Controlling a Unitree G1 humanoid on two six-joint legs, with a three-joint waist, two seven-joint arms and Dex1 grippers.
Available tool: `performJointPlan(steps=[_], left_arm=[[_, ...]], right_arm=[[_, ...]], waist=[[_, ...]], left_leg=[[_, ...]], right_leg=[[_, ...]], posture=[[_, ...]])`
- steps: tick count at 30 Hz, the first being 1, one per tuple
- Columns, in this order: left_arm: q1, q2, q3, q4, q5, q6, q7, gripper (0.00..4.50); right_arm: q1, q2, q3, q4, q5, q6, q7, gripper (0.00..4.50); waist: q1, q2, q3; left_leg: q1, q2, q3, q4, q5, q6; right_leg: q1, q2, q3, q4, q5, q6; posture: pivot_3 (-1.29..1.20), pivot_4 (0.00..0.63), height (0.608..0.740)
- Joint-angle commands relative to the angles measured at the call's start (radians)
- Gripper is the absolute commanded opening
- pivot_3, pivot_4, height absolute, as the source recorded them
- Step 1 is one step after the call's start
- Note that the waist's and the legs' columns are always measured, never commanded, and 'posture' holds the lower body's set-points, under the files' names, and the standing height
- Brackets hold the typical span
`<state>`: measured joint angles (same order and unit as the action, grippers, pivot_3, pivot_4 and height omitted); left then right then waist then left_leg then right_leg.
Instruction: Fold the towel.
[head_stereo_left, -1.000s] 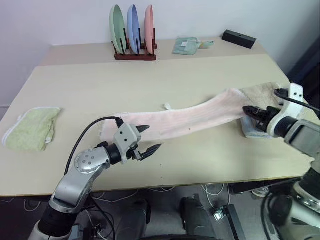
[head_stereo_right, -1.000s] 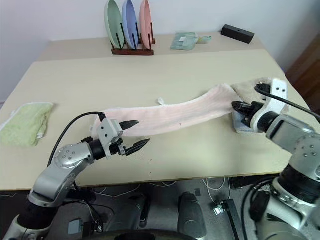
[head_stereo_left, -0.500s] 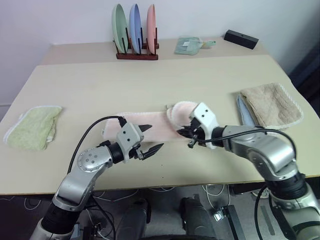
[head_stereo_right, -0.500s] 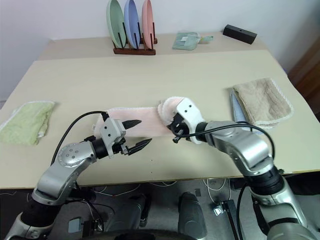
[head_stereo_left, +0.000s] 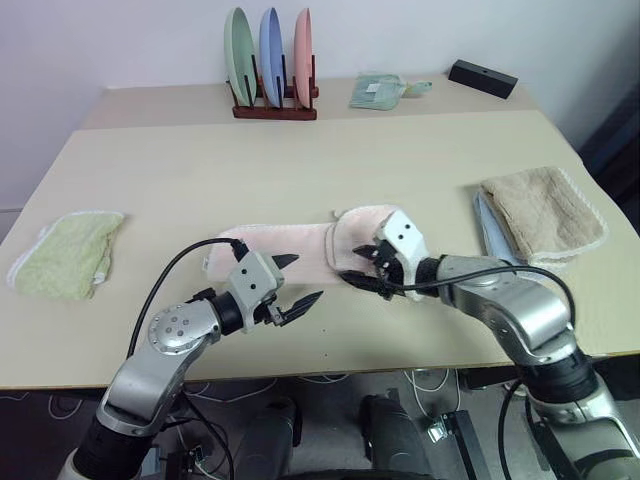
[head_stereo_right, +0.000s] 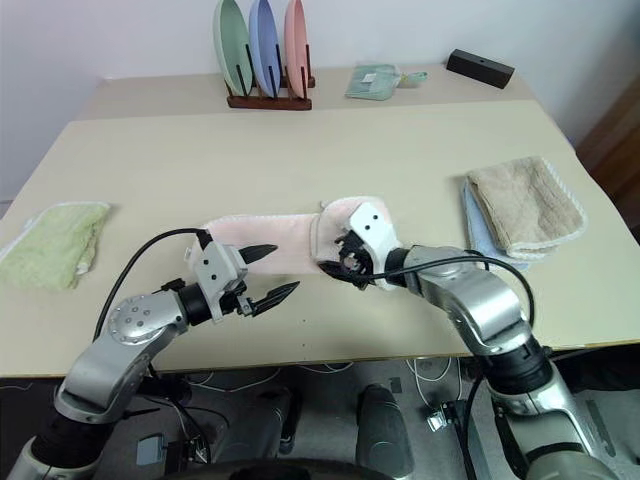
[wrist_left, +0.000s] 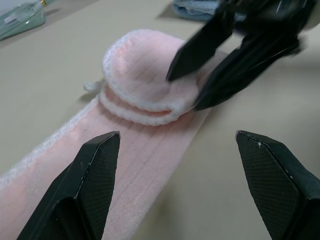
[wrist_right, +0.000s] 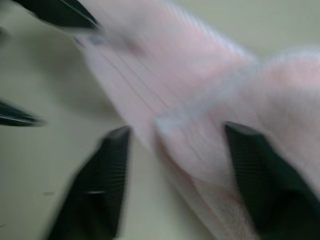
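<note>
Lying mid-bench (head_stereo_left: 420, 150), the towel (head_stereo_left: 300, 250) has its right end doubled over onto itself. Right claw (head_stereo_left: 365, 272) sits spread wide over that folded flap's near edge, gripping nothing. Left claw (head_stereo_left: 290, 282) hovers wide open just off the towel's near-left edge.

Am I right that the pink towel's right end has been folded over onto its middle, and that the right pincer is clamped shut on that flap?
Not quite. The fold is as you say: the towel has its right end lying doubled over its middle. But the right pincer is open, its fingers spread apart above the flap rather than clamped on it. The left wrist view shows this most clearly.
</note>
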<state>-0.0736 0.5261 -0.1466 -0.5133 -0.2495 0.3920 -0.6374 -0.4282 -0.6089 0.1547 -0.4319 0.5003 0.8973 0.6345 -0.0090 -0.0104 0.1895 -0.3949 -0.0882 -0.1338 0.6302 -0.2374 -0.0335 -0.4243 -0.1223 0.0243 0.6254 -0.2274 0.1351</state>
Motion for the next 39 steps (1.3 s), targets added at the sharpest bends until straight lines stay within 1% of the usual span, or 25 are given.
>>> performJointPlan(steps=[1, 2, 4, 6, 7, 8, 11, 14, 17, 20, 22, 23, 24, 25, 26, 27, 29, 32, 33, 36, 39], left_arm=[[0.001, 0.003, 0.024, -0.025, -0.01, -0.002, 0.001, 3.78], [-0.001, 0.001, 0.027, -0.02, -0.011, -0.001, 0.003, 3.78], [-0.003, -0.007, 0.033, -0.012, -0.015, 0.0, 0.008, 3.78], [-0.007, -0.022, 0.043, -0.008, -0.028, 0.008, 0.017, 3.78], [-0.008, -0.029, 0.047, -0.007, -0.033, 0.014, 0.02, 3.78], [-0.008, -0.032, 0.047, -0.006, -0.034, 0.018, 0.022, 3.78], [-0.004, -0.034, 0.045, -0.008, -0.031, 0.019, 0.024, 3.78], [0.017, -0.035, 0.059, -0.015, -0.019, 0.026, 0.05, 3.78], [0.048, -0.032, 0.073, -0.033, -0.01, 0.03, 0.076, 3.78], [0.094, -0.035, 0.103, -0.068, -0.017, 0.046, 0.107, 3.78], [0.131, -0.047, 0.134, -0.093, -0.029, 0.068, 0.141, 3.78], [0.157, -0.069, 0.163, -0.113, -0.054, 0.096, 0.168, 3.78], [0.184, -0.093, 0.191, -0.135, -0.082, 0.122, 0.196, 3.78], [0.21, -0.125, 0.222, -0.158, -0.12, 0.153, 0.225, 4.03], [0.231, -0.155, 0.25, -0.178, -0.159, 0.184, 0.248, 4.32], [0.258, -0.188, 0.28, -0.205, -0.214, 0.21, 0.269, 4.5], [0.33, -0.287, 0.349, -0.254, -0.363, 0.241, 0.331, 4.5], [0.399, -0.404, 0.433, -0.267, -0.52, 0.277, 0.448, 4.5], [0.411, -0.433, 0.456, -0.262, -0.57, 0.291, 0.495, 4.5], [0.416, -0.484, 0.505, -0.233, -0.692, 0.319, 0.618, 4.5], [0.357, -0.522, 0.556, -0.164, -0.782, 0.315, 0.768, 4.5]], right_arm=[[-0.013, -0.009, -0.15, 0.004, 0.054, -0.025, 0.012, 3.13], [-0.029, 0.0, -0.171, 0.059, 0.036, -0.033, -0.013, 2.71], [-0.054, 0.008, -0.171, 0.138, -0.012, -0.075, -0.033, 1.84], [-0.081, 0.034, -0.152, 0.216, -0.047, -0.141, -0.028, 0.8], [-0.1, 0.054, -0.119, 0.27, -0.085, -0.189, -0.03, 0.32], [-0.116, 0.076, -0.086, 0.32, -0.122, -0.234, -0.031, 0.06], [-0.131, 0.125, -0.024, 0.422, -0.197, -0.325, -0.023, 0.06], [-0.09, 0.172, 0.098, 0.53, -0.292, -0.442, 0.017, 0.06], [-0.056, 0.192, 0.158, 0.577, -0.358, -0.498, 0.029, 0.06], [-0.045, 0.193, 0.141, 0.568, -0.386, -0.539, 0.023, 0.06], [-0.06, 0.206, 0.072, 0.525, -0.336, -0.526, 0.023, 0.06], [-0.073, 0.201, 0.036, 0.492, -0.309, -0.526, 0.03, 0.28], [-0.084, 0.187, 0.013, 0.46, -0.297, -0.533, 0.043, 0.61], [-0.092, 0.168, 0.001, 0.43, -0.291, -0.542, 0.063, 0.94], [-0.098, 0.152, -0.006, 0.409, -0.29, -0.549, 0.08, 1.37], [-0.105, 0.135, -0.012, 0.386, -0.289, -0.554, 0.1, 1.81], [-0.123, 0.099, -0.022, 0.333, -0.271, -0.568, 0.159, 2.94], [-0.134, 0.084, -0.032, 0.246, -0.193, -0.525, 0.234, 4.47], [-0.137, 0.081, -0.029, 0.223, -0.174, -0.509, 0.254, 4.47], [-0.127, 0.066, 0.006, 0.19, -0.183, -0.52, 0.299, 4.47], [-0.107, 0.078, 0.025, 0.189, -0.202, -0.542, 0.305, 4.47]], waist=[[0.0, 0.0, 0.0], [-0.001, 0.0, 0.0], [-0.003, 0.0, 0.0], [-0.003, 0.0, 0.0], [-0.005, 0.0, 0.0], [-0.007, 0.0, 0.0], [-0.007, 0.0, 0.0], [-0.005, 0.0, 0.0], [-0.005, 0.0, 0.0], [-0.006, -0.001, -0.002], [-0.006, -0.001, -0.002], [-0.005, -0.001, -0.001], [-0.005, -0.001, -0.001], [-0.005, -0.001, -0.001], [-0.004, -0.001, -0.001], [-0.004, -0.001, -0.001], [-0.004, -0.001, -0.001], [-0.003, -0.001, -0.001], [-0.002, -0.001, -0.001], [0.0, -0.002, -0.001], [0.008, -0.002, -0.001]], left_leg=[[0.0, 0.0, 0.0, 0.0, 0.0, 0.0], [0.0, 0.0, 0.0, 0.0, 0.0, 0.0], [0.001, 0.0, 0.001, 0.0, 0.0, 0.0], [0.001, 0.0, 0.001, -0.001, 0.0, 0.0], [0.001, 0.0, 0.001, -0.001, 0.0, 0.0], [0.001, 0.0, 0.001, -0.001, 0.0, 0.0], [0.001, 0.0, 0.001, -0.001, 0.0, 0.0], [0.001, 0.0, 0.001, -0.001, 0.0, 0.0], [0.001, 0.0, 0.0, -0.001, 0.0, 0.0], [0.003, 0.0, 0.0, -0.001, 0.0, 0.0], [0.003, 0.0, 0.0, -0.002, 0.0, 0.0], [0.003, 0.0, 0.0, -0.001, 0.0, 0.0], [0.003, 0.0, 0.0, -0.001, 0.0, 0.0], [0.003, 0.0, -0.001, -0.001, 0.0, 0.0], [0.002, 0.0, -0.002, -0.001, 0.0, 0.0], [0.002, 0.0, -0.003, -0.001, 0.0, 0.0], [0.002, 0.0, -0.003, -0.001, 0.0, -0.001], [0.002, 0.002, -0.003, -0.001, -0.001, -0.001], [0.002, 0.002, -0.003, -0.001, -0.001, -0.001], [0.002, 0.003, -0.002, 0.0, -0.001, -0.001], [0.002, 0.002, -0.002, 0.0, -0.001, -0.001]], right_leg=[[0.0, 0.0, 0.0, 0.0, 0.0, 0.0], [0.0, 0.0, 0.0, 0.0, 0.0, 0.0], [0.0, 0.0, 0.0, 0.0, 0.0, 0.0], [0.0, 0.0, 0.0, 0.0, 0.0, 0.0], [0.0, 0.0, 0.0, 0.0, 0.0, 0.0], [0.0, 0.001, 0.0, 0.0, 0.0, 0.0], [0.0, 0.001, 0.0, 0.0, 0.0, -0.001], [0.0, 0.001, 0.0, 0.0, 0.0, -0.001], [0.0, 0.001, 0.0, 0.0, 0.0, -0.001], [0.001, 0.001, 0.0, 0.0, 0.0, -0.001], [0.001, 0.001, 0.0, 0.001, 0.0, -0.001], [0.001, 0.001, 0.0, 0.001, 0.0, -0.001], [0.001, 0.001, 0.0, 0.0, 0.0, -0.001], [0.001, 0.001, 0.001, 0.0, 0.0, -0.001], [0.001, 0.001, 0.001, 0.0, 0.0, -0.001], [0.001, 0.001, 0.001, 0.0, 0.0, 0.0], [0.001, 0.001, 0.001, 0.0, 0.0, 0.0], [0.002, 0.001, 0.0, -0.001, 0.0, 0.0], [0.002, 0.001, 0.0, -0.001, 0.0, 0.0], [0.003, 0.001, 0.0, -0.001, 0.0, -0.001], [0.004, 0.001, -0.001, -0.003, -0.002, -0.004]], posture=[[0.0, 0.15, 0.737], [0.0, 0.15, 0.737], [0.0, 0.15, 0.737], [0.0, 0.15, 0.737], [0.0, 0.15, 0.737], [0.0, 0.15, 0.737], [0.0, 0.15, 0.737], [0.0, 0.15, 0.737], [0.0, 0.15, 0.737], [0.0, 0.15, 0.737], [0.0, 0.15, 0.737], [0.0, 0.15, 0.737], [0.0, 0.15, 0.737], [0.0, 0.15, 0.737], [0.0, 0.15, 0.737], [0.0, 0.15, 0.737], [0.0, 0.15, 0.737], [0.0, 0.15, 0.737], [0.0, 0.15, 0.737], [0.0, 0.15, 0.737], [0.0, 0.15, 0.737]])
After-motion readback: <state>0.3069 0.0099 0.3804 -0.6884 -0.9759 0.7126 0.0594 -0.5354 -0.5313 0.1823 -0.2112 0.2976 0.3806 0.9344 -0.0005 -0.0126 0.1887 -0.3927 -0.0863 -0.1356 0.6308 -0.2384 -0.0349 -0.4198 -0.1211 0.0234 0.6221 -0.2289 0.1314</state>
